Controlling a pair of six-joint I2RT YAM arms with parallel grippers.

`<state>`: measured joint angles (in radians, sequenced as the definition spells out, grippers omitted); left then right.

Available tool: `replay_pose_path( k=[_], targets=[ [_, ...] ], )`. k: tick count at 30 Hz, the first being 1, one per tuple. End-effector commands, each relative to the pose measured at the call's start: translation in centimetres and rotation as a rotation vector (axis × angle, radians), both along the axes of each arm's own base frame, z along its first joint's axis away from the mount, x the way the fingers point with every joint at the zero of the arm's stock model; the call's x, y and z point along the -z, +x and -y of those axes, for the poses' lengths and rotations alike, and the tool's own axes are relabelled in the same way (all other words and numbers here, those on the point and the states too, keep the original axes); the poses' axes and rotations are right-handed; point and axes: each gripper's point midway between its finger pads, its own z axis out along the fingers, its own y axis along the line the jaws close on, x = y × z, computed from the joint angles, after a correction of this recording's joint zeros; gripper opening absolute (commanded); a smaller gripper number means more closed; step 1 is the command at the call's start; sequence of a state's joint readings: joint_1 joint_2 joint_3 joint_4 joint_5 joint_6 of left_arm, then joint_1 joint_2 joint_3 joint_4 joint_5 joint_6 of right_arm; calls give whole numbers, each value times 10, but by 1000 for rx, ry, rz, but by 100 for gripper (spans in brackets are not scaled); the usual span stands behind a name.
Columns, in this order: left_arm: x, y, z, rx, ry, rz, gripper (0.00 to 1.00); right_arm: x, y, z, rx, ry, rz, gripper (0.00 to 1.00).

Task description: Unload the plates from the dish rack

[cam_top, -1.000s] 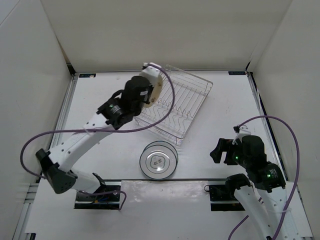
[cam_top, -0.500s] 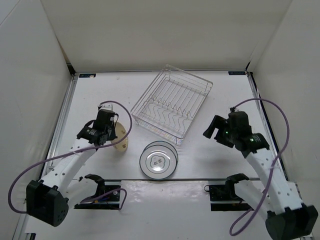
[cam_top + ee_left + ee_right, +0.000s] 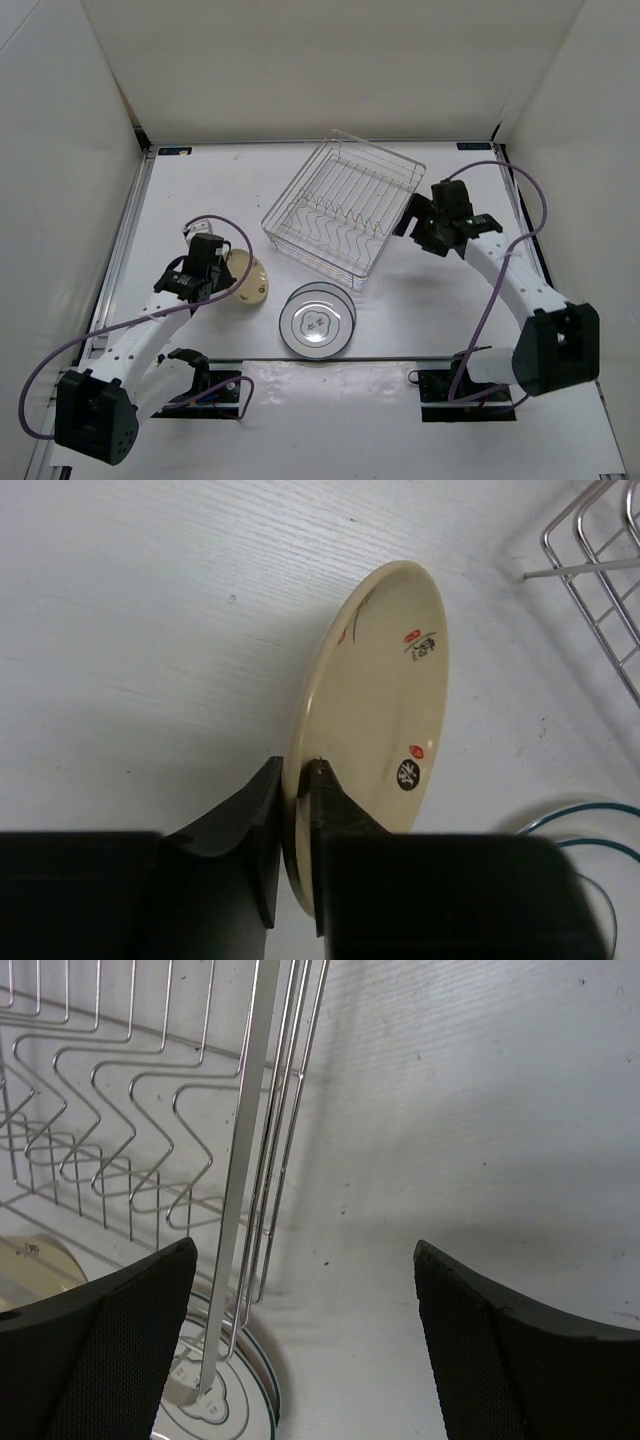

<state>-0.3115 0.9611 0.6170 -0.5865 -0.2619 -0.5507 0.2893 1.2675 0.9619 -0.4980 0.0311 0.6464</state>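
The left arm (image 3: 150, 325) lay low to the left of the rack (image 3: 298, 178), elbow bent. The left gripper (image 3: 297, 780) pointed toward the rack, jaws pinched on the rim of the tan plate (image 3: 380, 700). The right arm (image 3: 510, 275) extended along the rack's right side. The right gripper (image 3: 412, 222) faced the rack's right edge, jaws spread wide and empty.

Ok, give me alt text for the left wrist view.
A tan plate, held on edge by its rim in the left claw, fills the centre over the white table. A corner of the wire dish rack shows top right.
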Motion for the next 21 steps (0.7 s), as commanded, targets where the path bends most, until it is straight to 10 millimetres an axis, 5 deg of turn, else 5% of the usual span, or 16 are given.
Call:
replay_pose_path(
  k=[1, 3, 4, 5, 7, 8, 12, 15, 21],
  targets=[
    [58, -50, -12, -58, 16, -200, 27, -14, 36, -2, 14, -41, 67, 90],
    [61, -47, -13, -73, 8, -156, 33, -20, 46, 0, -10, -90, 54, 90],
    [71, -55, -15, -80, 6, -171, 38, 9, 52, -2, -26, -129, -41, 90],
    [71, -54, -14, -81, 0, -158, 40, -16, 70, -7, -34, -126, -17, 88],
    [73, -57, -15, -79, 6, -169, 51, 12, 75, -10, -98, -174, -152, 82],
    [73, -57, -15, -77, 7, -172, 56, 9, 83, -15, -119, -170, -151, 79],
    [78, -66, -16, -71, 19, -214, 72, 41, 87, -19, -186, -198, -220, 53],
    [82, -71, -18, -75, 19, -223, 85, 59, 83, -15, -192, -226, -265, 51],
    [81, -76, -21, -80, 29, -233, 99, 74, 89, -14, -242, -252, -271, 26]
  ],
)
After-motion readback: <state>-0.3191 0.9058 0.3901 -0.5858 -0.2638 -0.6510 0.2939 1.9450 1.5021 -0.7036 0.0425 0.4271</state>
